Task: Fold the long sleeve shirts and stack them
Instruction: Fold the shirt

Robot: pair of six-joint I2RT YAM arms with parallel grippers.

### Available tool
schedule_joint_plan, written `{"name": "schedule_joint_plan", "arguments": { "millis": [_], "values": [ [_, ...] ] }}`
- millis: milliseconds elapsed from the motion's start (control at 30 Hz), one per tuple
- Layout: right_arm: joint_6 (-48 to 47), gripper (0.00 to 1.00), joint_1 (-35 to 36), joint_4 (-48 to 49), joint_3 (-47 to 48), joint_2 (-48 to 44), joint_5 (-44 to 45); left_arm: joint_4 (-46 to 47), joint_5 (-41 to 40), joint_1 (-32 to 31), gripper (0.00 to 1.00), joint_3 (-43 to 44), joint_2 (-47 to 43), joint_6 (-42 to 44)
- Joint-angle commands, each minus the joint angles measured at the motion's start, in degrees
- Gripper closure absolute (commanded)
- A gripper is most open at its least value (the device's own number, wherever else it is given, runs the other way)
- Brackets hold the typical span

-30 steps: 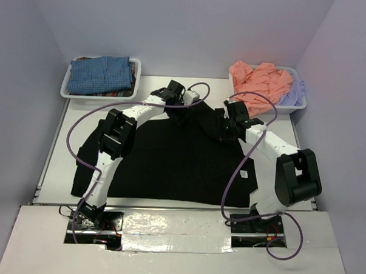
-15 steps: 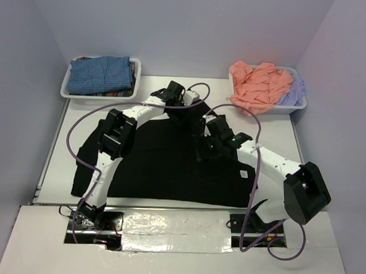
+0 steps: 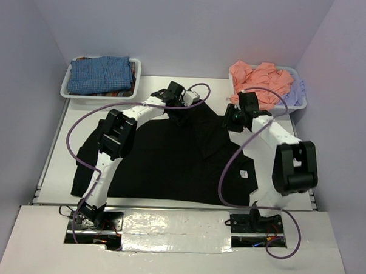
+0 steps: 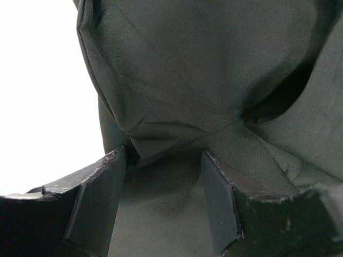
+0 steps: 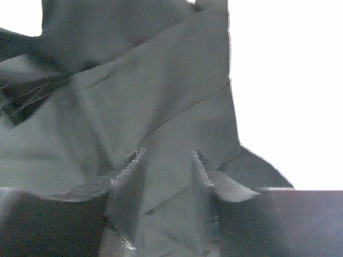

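Observation:
The black long sleeve shirt (image 3: 163, 163) lies spread over the table, its right part folded inward. My left gripper (image 3: 185, 107) rests at the collar end, far middle. In the left wrist view the left gripper (image 4: 163, 155) stands open, and the black cloth (image 4: 177, 69) lies under and ahead of the fingers. My right gripper (image 3: 230, 122) is at the shirt's far right edge. In the right wrist view the right gripper (image 5: 169, 155) has its jaws apart, with creased black cloth (image 5: 150, 96) between them. I see no pinch on the cloth.
A white bin (image 3: 66, 90) at the back left holds a blue-checked shirt (image 3: 100, 74). Another white bin (image 3: 296, 107) at the back right holds a salmon-pink shirt (image 3: 258, 82) and a lavender one (image 3: 294, 93). A white label (image 3: 244, 173) shows on the black shirt's right.
My right gripper swung toward the shirt's middle, then came back to the far right edge with its jaws opening. The shirt's right part now lies folded inward. The left arm stayed still.

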Motion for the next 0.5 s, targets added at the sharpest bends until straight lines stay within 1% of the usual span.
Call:
{"name": "schedule_joint_plan", "arguments": {
  "millis": [0,33,67,200,300,467],
  "values": [
    [4.63,0.5,-2.94,-0.26,4.25,4.88,0.57,-1.49,-0.44,0.02,0.3,-1.03,-1.78,0.92],
    [5.17,0.46,-3.56,0.35,4.78,5.67,0.13,-1.58,-0.44,0.02,0.3,-0.94,-1.78,0.83],
    [5.61,0.44,-4.0,1.4,6.26,7.59,-0.05,-1.84,-0.35,0.02,0.3,-0.94,-1.96,0.74],
    [7.1,0.44,-4.53,0.1,12.07,13.75,1.35,-1.84,0.0,-0.07,0.3,-1.29,-1.96,0.22],
    [11.14,0.44,-5.06,1.41,13.84,16.75,1.0,-1.67,-0.09,-0.07,0.3,-1.65,-1.78,-0.05],
    [21.16,0.46,-5.41,6.33,13.67,19.65,0.91,-1.67,0.09,-0.16,0.31,-1.73,-1.61,-0.31]
  ]
}}
